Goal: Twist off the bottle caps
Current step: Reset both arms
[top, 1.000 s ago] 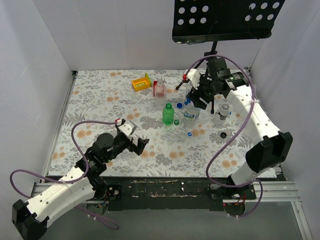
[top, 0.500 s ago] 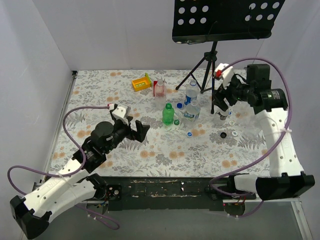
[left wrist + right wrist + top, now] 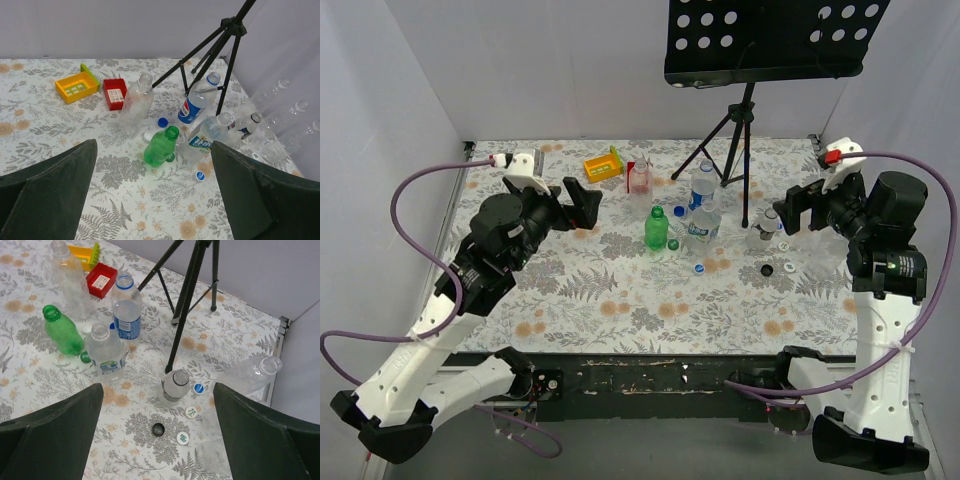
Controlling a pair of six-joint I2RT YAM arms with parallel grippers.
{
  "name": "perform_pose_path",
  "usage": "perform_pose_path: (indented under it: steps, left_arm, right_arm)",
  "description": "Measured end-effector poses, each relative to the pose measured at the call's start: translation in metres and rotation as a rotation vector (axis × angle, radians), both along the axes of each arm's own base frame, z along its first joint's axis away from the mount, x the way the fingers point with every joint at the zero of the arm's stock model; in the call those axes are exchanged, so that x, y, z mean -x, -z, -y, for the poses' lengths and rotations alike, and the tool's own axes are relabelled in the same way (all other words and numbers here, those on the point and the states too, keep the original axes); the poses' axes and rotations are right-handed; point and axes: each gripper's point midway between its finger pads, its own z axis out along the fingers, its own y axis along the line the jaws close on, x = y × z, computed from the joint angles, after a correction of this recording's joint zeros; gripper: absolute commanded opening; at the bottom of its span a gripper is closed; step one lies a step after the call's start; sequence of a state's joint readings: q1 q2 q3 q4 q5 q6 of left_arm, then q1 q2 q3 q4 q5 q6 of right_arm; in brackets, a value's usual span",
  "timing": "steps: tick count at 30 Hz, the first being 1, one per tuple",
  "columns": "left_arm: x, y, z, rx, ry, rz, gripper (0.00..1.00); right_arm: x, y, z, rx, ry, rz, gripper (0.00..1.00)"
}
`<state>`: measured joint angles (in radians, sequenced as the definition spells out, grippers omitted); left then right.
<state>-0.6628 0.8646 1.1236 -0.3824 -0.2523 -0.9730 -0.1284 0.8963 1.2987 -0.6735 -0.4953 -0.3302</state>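
Observation:
Several bottles stand uncapped mid-table: a green bottle [image 3: 657, 228] [image 3: 161, 147], a pinkish one [image 3: 640, 178], a Pepsi bottle [image 3: 200, 97], a clear blue-labelled one [image 3: 106, 352] and a small one [image 3: 176, 385]. Three more clear bottles stand at the right. Loose bottle caps lie on the cloth: black [image 3: 158, 429], white [image 3: 183, 438], blue [image 3: 198, 388], green [image 3: 85, 357]. My left gripper [image 3: 582, 200] [image 3: 152, 160] hangs open above the table, left of the bottles. My right gripper [image 3: 798, 208] [image 3: 157, 395] hangs open to their right. Neither holds anything.
A black tripod [image 3: 740, 150] stands among the bottles under a perforated black plate [image 3: 770, 40]. A yellow box [image 3: 76, 86] and a red box [image 3: 115, 93] sit at the back. White walls close in three sides.
My right gripper left the bottle cluster, swung right and up, and its jaws spread wider. My left arm rose and moved from the near left toward the back left.

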Motion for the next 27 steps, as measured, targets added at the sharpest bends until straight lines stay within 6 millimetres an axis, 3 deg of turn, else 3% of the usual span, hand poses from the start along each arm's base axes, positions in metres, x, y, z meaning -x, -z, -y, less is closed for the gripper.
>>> perform_pose_path:
  steps: [6, 15, 27]
  left_arm:
    - [-0.009, -0.029, 0.006, 0.026, 0.008, -0.015, 0.98]
    - [0.002, -0.052, 0.006, 0.063, 0.040, -0.001, 0.98]
    - [0.015, -0.061, -0.007, 0.070, 0.030, 0.023, 0.98]
  right_arm:
    - [0.000, -0.001, 0.017, -0.098, 0.158, -0.018, 0.98]
    - [-0.002, -0.009, 0.038, -0.142, 0.309, -0.008, 0.98]
    - [0.008, -0.028, 0.047, -0.141, 0.352, 0.056, 0.98]
